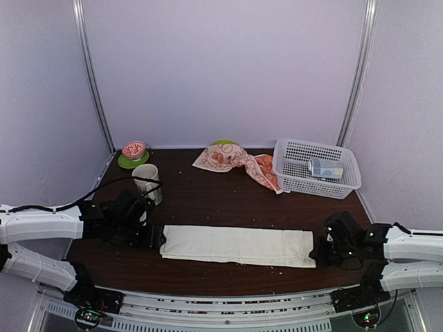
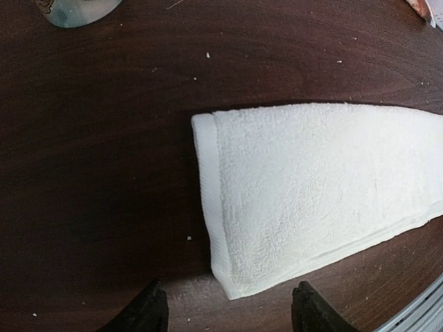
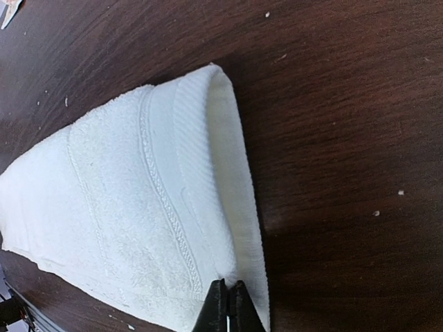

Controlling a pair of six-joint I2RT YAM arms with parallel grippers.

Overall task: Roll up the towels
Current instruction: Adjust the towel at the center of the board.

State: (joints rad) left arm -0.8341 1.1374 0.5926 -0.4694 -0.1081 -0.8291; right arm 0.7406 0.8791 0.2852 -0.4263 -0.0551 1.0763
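One towel (image 1: 239, 245); right claw (image 3: 227, 306) pinched on hem; left claw (image 2: 228, 289) partly open.

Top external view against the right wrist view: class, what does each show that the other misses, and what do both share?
Only the top view shows the mug and the basket. Only the wrist view shows the right gripper shut on the raised end of the white towel. Both show that towel lying on the dark table.
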